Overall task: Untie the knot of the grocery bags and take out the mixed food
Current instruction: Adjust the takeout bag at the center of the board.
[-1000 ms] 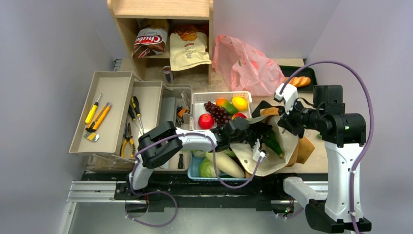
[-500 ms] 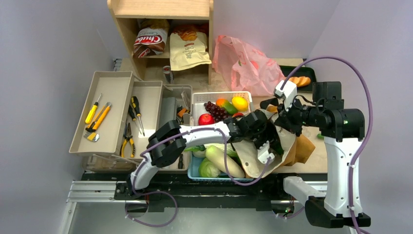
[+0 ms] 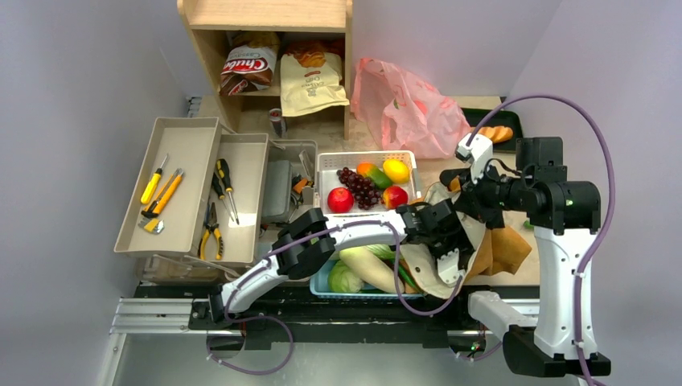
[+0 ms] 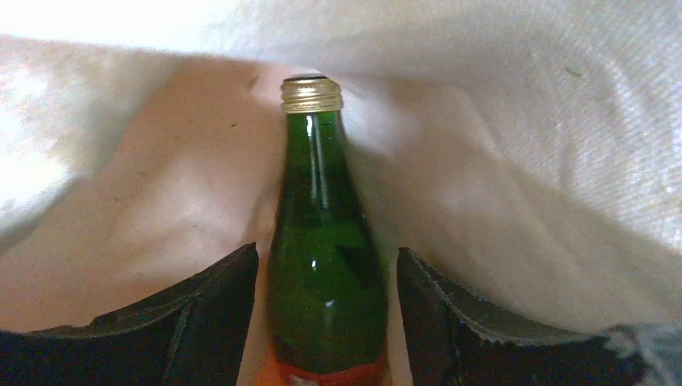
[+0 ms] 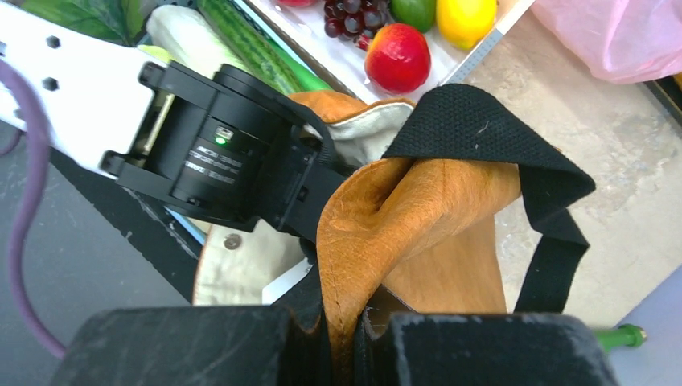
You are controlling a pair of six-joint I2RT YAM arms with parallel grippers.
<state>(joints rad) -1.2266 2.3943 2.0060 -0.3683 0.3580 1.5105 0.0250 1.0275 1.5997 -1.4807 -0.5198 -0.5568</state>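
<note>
The brown paper bag (image 3: 503, 245) with black straps (image 5: 482, 129) lies at the right front. My right gripper (image 5: 347, 322) is shut on its brown rim (image 5: 402, 217) and holds it up, also in the top view (image 3: 465, 193). My left gripper (image 4: 327, 253) is inside the bag, open, its fingers on either side of a green glass bottle (image 4: 326, 273) with a gold cap. The pink plastic bag (image 3: 406, 108) lies at the back; its knot does not show. An apple (image 3: 340, 199), grapes (image 3: 359, 186) and an orange lie in a white basket (image 3: 366, 155).
A blue basket (image 3: 319, 280) at the front holds a daikon (image 3: 371, 269) and leafy greens. Grey tool trays (image 3: 173, 181) stand at the left. A wooden shelf (image 3: 265, 16) at the back holds a Chubs bag (image 3: 249, 68). Bread (image 3: 495, 133) lies on a dark tray.
My left arm has reached to the right and deeper into the brown bag. It no longer covers the white basket's right side. My right gripper has kept its hold on the rim.
</note>
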